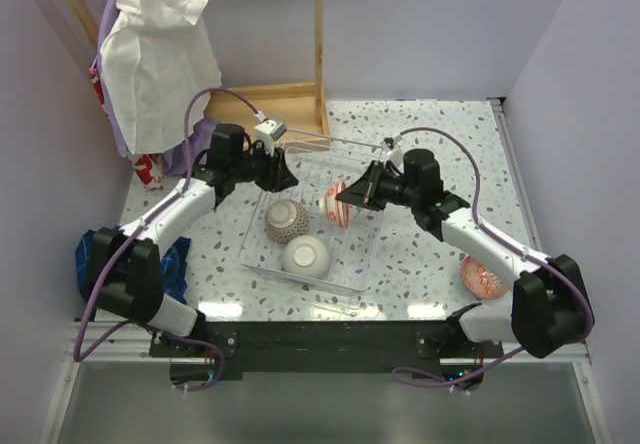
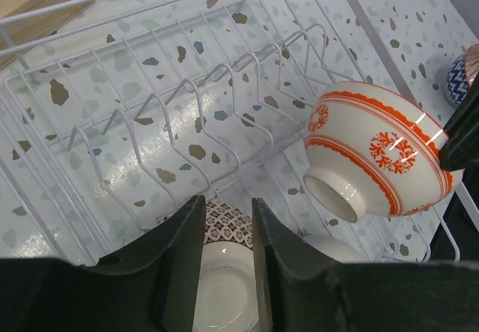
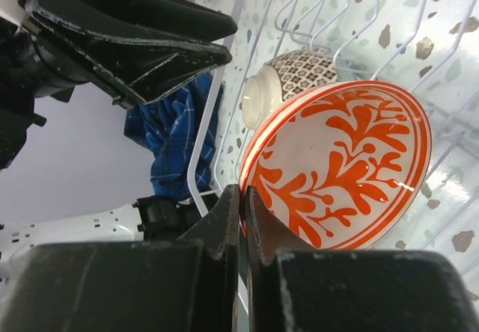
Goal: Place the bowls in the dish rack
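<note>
**Both arms over the wire rack, one bowl held**

Speckled terrazzo tabletop (image 1: pixel 450 154) carries the dish rack (image 1: pixel 262 252) at its centre, between your two arms; a wooden frame (image 1: pixel 318 44) draped with a white cloth (image 1: pixel 155 44) stands at the far edge. Your right gripper (image 3: pixel 241 212) has its fingers pinched narrow on the rim of the orange-patterned bowl (image 1: pixel 338 204), which it holds tilted on edge over the rack's far half, above the tines (image 2: pixel 217 115). Two bowls already lie in the rack's near half: a brown-patterned bowl (image 1: pixel 287 219) and, nearer the bases, a white bowl (image 1: pixel 305 255), both overturned with their feet showing. Another red-patterned bowl (image 1: pixel 484 277) rests on the table beside your right arm, outside the rack. Your left gripper (image 2: pixel 228 250) hovers over the rack's far left part, fingers narrowly apart and holding nothing. A blue cloth (image 1: pixel 175 264) lies by your left arm.
</note>
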Controlling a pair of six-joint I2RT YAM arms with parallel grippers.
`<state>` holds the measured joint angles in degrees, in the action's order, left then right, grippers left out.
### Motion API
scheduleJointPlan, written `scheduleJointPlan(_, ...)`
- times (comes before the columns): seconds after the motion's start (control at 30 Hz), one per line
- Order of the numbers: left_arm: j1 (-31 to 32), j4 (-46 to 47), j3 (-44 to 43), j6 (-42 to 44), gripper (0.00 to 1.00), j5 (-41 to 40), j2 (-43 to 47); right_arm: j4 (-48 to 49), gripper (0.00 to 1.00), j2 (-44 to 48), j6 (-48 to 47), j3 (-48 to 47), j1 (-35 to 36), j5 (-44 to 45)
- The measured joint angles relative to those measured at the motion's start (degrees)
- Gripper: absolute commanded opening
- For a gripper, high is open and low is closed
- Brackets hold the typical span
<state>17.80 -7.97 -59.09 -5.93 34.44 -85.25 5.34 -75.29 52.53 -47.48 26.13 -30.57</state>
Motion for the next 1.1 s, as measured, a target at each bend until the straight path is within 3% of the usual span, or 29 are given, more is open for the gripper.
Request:
scheduleJointPlan(0.43,0.0,-0.9,-2.2,-0.5,0.35,1.9,-1.9,1.1,0.0,1.3,4.1,7.4,1.2,1.2)
scheduleJointPlan(0.77,0.0,-0.7,-2.2,-1.0,0.35,2.9,-3.3,9.4,0.0,-0.5,8.9,11.1,1.8,1.1)
scheduleJointPlan(1.1,0.2,0.0,-1.8,-1.0,0.35,2.9,-4.0,9.0,0.0,-0.6,9.4,12.8,2.1,2.8)
